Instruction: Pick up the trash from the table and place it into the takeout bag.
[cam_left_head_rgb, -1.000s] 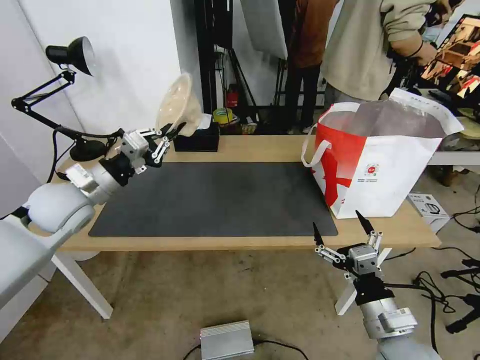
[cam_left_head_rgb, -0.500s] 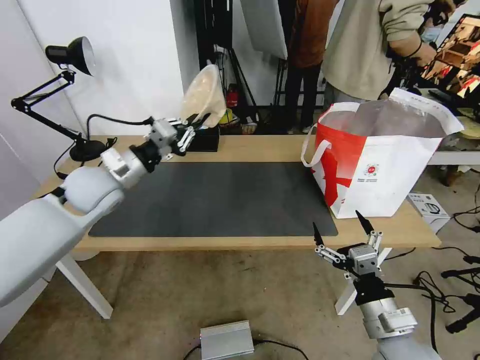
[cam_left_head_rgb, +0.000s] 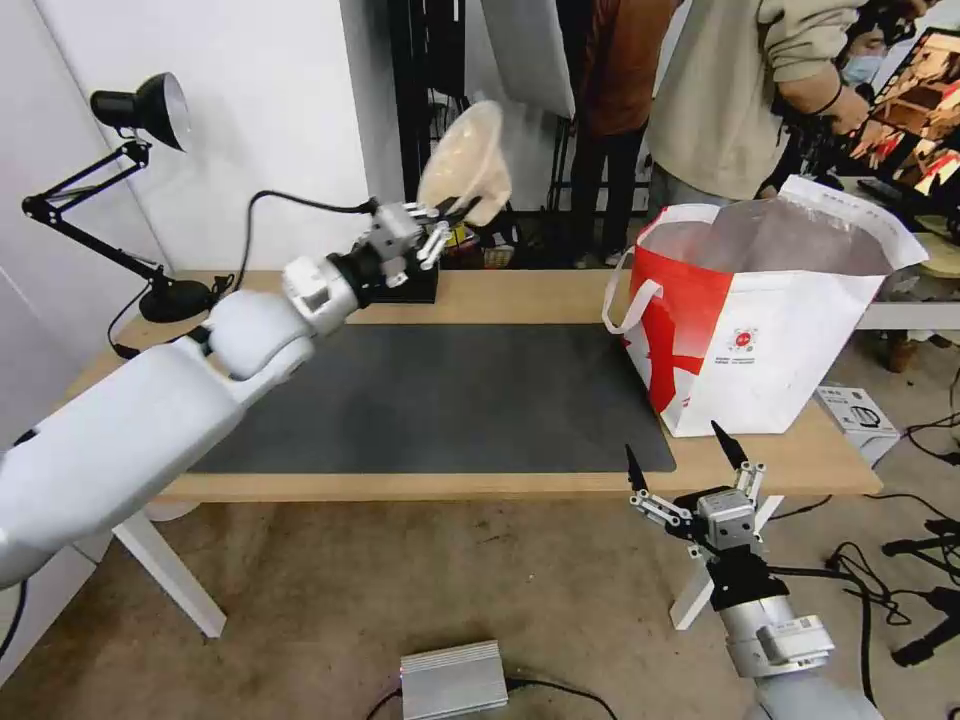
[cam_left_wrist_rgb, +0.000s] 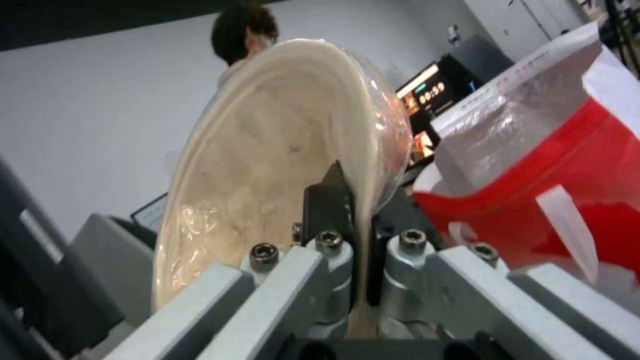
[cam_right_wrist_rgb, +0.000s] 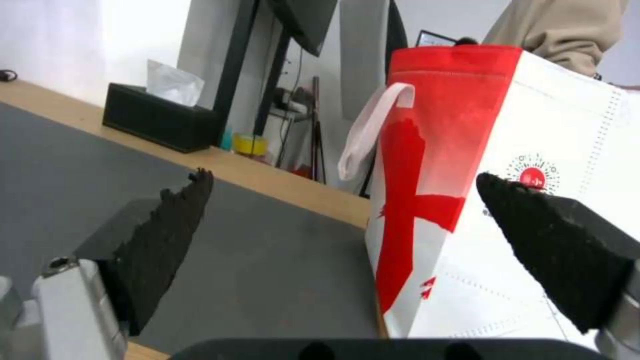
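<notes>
The table (cam_left_head_rgb: 520, 297), a long light-wood slab on white legs, carries a wide matte dark grey mat (cam_left_head_rgb: 440, 395) whose flat surface lies bare from its left edge to the bag. At the right end of the table stands the takeout bag (cam_left_head_rgb: 790, 340): boxy, white woven fabric with a red side panel, a white loop handle drooping toward the mat, crinkled silver foil lining the inside, and its mouth gaping upward. Its base overlaps the mat's right margin.

The left arm reaches over the table's rear edge, much farther toward the bag than a second ago, when it hung over the mat's left end. The left gripper (cam_left_head_rgb: 445, 222) pinches the rim of the tan paper bowl (cam_left_head_rgb: 465, 162) between closed fingers; the bowl is round, smooth and pale, tipped on edge, with clear film clinging to it. It is held in the air above the black tissue box (cam_left_head_rgb: 405, 285), a rectangular box at the table's back edge, with open space between bowl and bag.

The right gripper (cam_left_head_rgb: 688, 458) sits just off the table's front edge, below the bag, unchanged from before, its pointed black serrated fingers (cam_right_wrist_rgb: 167, 240) spread wide and holding nothing.
</notes>
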